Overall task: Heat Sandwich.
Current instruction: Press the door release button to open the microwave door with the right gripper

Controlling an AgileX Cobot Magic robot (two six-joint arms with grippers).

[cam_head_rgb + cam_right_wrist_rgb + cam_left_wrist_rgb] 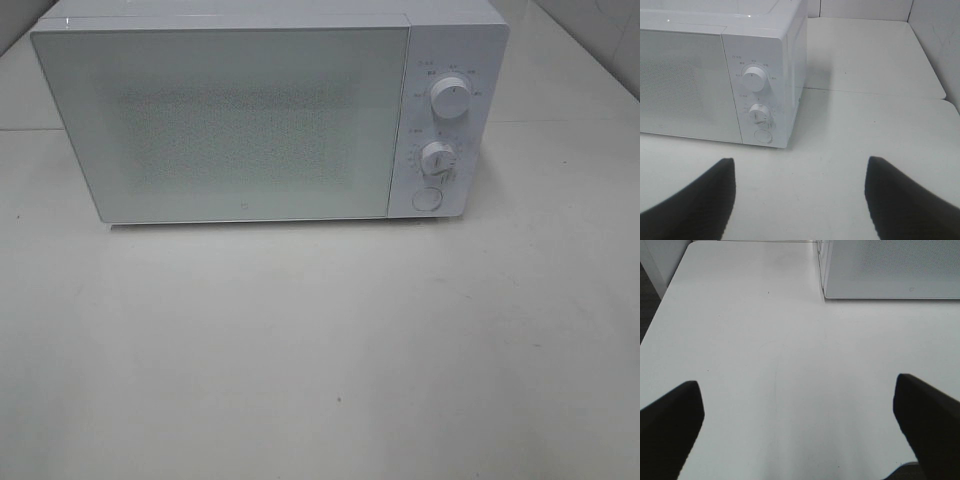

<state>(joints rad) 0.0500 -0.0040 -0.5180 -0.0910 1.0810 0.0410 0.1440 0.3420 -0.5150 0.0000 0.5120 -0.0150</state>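
A white microwave (250,110) stands at the back of the table with its door shut. Its upper knob (451,98), lower knob (437,158) and round door button (427,199) sit on the right panel. It also shows in the right wrist view (715,70) and in the left wrist view (890,267). The sandwich is out of view. Neither gripper shows in the exterior high view. My left gripper (797,425) is open and empty over bare table. My right gripper (800,200) is open and empty, in front of the microwave's control panel (756,102).
The white table (320,350) stretches in front of the microwave. Its left edge (660,300) shows in the left wrist view. A second table surface (870,55) and a wall (940,30) lie to the right of the microwave.
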